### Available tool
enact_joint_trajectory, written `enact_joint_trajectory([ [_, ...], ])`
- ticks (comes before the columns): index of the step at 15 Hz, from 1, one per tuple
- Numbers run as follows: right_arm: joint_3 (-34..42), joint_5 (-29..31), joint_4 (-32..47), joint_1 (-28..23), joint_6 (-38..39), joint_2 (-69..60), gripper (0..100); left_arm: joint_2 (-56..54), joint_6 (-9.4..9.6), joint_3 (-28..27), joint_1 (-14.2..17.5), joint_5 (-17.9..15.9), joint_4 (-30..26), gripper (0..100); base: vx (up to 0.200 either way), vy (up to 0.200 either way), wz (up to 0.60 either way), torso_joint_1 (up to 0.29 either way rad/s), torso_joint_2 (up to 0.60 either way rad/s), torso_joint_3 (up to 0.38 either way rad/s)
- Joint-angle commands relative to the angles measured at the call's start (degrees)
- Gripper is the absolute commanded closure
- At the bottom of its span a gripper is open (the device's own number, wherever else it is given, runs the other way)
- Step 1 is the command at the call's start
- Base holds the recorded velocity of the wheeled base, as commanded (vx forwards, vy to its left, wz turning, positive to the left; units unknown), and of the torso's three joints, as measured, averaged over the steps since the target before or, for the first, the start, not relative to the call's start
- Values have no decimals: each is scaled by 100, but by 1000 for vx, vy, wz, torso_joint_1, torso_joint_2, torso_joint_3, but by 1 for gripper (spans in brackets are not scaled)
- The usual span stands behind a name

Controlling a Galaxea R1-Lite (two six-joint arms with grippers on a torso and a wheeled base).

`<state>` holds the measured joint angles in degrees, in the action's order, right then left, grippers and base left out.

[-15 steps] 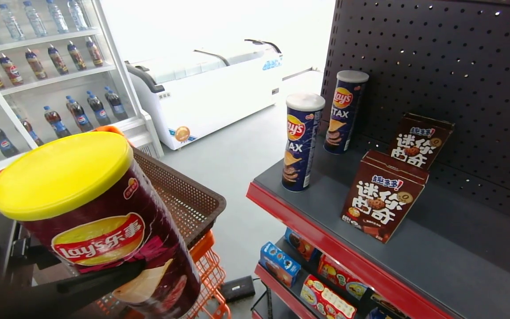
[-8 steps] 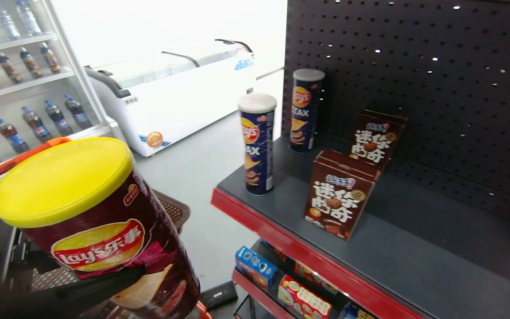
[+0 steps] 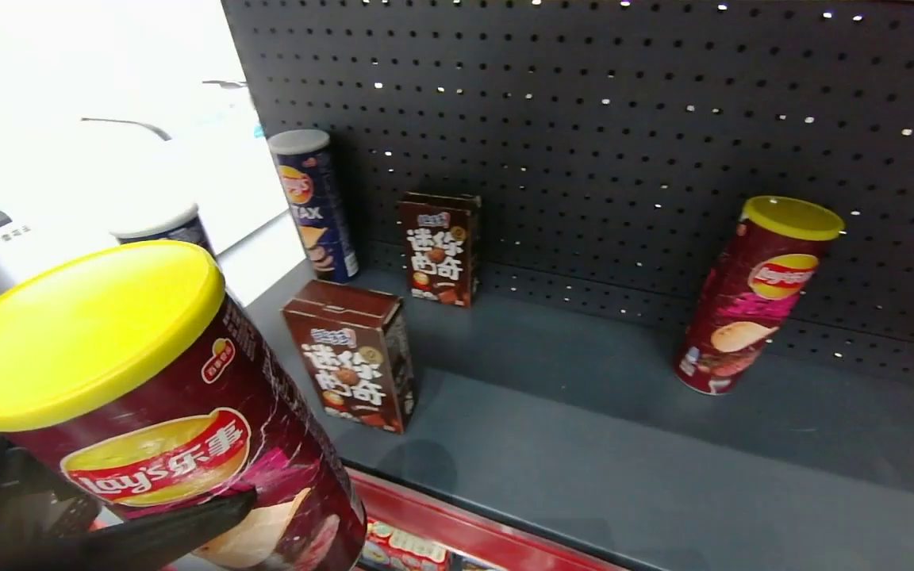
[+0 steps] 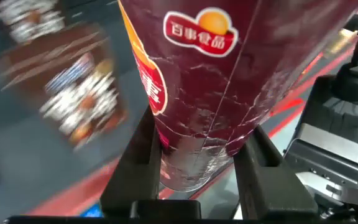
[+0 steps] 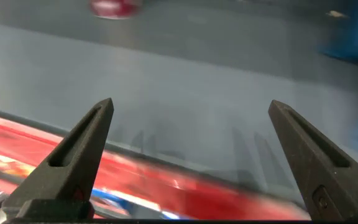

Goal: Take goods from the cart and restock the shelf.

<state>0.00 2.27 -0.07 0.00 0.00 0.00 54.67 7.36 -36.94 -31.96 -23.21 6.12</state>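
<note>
1. Held can (image 3: 147,396): a maroon tube with a yellow lid, carried just outside the front edge of the shelf (image 3: 584,444), at the shelf's left end. Its long axis looks roughly upright, lid uppermost.
2. Left gripper (image 4: 197,155): fingers clamped on the held can's lower body, one on each side.
3. Right gripper (image 5: 191,106): fingers spread wide with nothing between them, hanging over the shelf's front edge.
4. Matching can (image 3: 750,297): stands toward the shelf's back right.
5. Front box (image 3: 354,353): stands near the shelf's front left.
6. Judgement: the bare shelf board between the front box and the matching can lies inward and rightward of the held can. The left arm must carry it there base-down, clearing the front box.
</note>
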Motion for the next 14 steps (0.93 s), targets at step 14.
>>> enact_joint_trajectory([
  [14,0,2,-1,0,0,9,0,-9,-16,29,50,18,-6,100,0,0,-171,0,0,1],
])
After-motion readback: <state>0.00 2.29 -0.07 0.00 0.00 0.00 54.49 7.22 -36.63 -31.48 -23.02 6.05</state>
